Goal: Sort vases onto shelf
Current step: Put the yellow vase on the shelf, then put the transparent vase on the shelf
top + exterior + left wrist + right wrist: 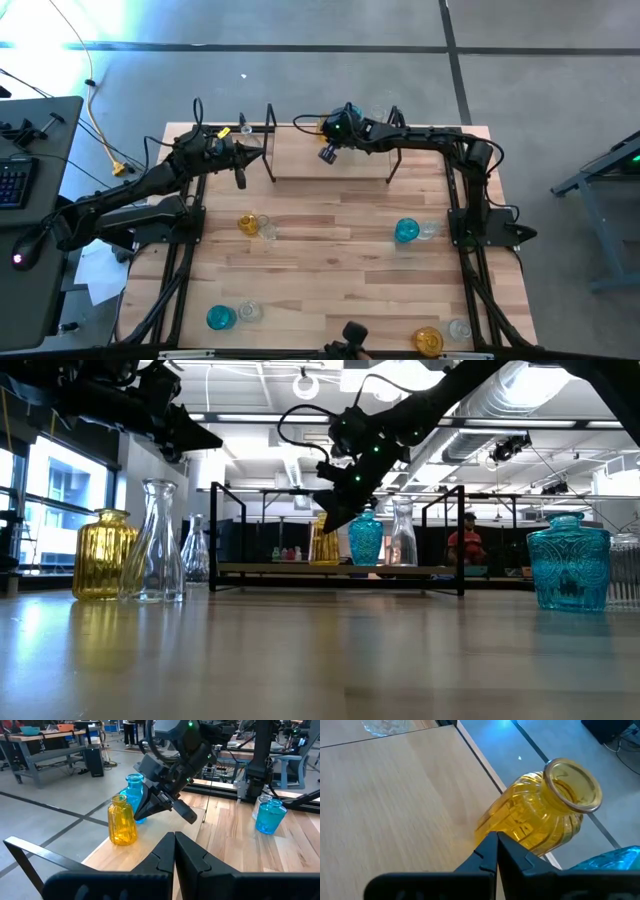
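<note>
The shelf (330, 165) stands at the table's far edge. On its far side stand an amber vase (121, 821), a teal vase (134, 794) and a clear vase (402, 535), each on its base. My right gripper (326, 157) hovers shut over the shelf, just on the near side of the amber vase (545, 810), touching nothing. My left gripper (241, 180) is shut and hangs beside the shelf's left loop end (271, 140). More vases stand in pairs on the table: amber (247, 224) with clear (268, 230), teal (407, 231) with clear (428, 229).
Near the table's near edge stand a teal vase (220, 318) with a clear one (248, 312), and an amber vase (428, 342) with a clear one (460, 328). Another clear vase (245, 130) stands left of the shelf. The shelf's near half is bare board.
</note>
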### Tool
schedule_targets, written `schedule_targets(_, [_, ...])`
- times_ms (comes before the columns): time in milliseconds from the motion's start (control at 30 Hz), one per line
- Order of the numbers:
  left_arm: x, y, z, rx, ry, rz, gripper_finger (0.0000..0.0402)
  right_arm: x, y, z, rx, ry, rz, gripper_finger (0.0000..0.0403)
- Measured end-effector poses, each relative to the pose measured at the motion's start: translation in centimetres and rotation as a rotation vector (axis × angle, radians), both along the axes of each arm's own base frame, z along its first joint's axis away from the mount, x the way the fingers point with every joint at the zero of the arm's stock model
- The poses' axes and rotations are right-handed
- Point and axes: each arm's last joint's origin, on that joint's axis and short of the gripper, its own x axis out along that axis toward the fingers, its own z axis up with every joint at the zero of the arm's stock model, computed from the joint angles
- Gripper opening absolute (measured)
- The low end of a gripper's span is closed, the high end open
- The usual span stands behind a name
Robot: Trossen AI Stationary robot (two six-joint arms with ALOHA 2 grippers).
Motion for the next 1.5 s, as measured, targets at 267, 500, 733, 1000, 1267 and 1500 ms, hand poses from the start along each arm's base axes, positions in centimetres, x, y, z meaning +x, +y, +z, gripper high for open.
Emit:
schedule_targets(267, [0.0, 0.0, 1.3, -0.002, 0.007, -0.001, 0.0, 0.2, 4.2, 3.7, -0.039, -0.015, 0.135, 0.0])
schedule_targets(500, [-0.6, 0.6, 4.4, -0.036, 0.228, 0.179, 0.0, -1.5, 9.3, 5.9, -0.066, -0.113, 0.265, 0.0])
schedule_targets(733, [-1.1, 2.2, 4.9, -0.207, 0.386, 0.376, 0.0021, -4.4, 13.2, 6.1, -0.112, -0.219, 0.301, 0.0])
schedule_targets(1000, [-0.8, 4.1, 2.5, -0.274, 0.497, 0.489, 0.0117, -7.7, 16.9, 7.7, -0.129, -0.262, 0.298, 0.0])
schedule_targets(1267, [-0.7, 4.5, 1.3, -0.277, 0.472, 0.555, 0.0208, -10.0, 18.4, 6.9, -0.127, -0.259, 0.281, 0.0])
schedule_targets(1500, [-0.6, 4.6, -1.1, -0.313, 0.383, 0.585, 0.0235, -10.0, 18.7, 6.1, -0.107, -0.248, 0.279, 0.0])
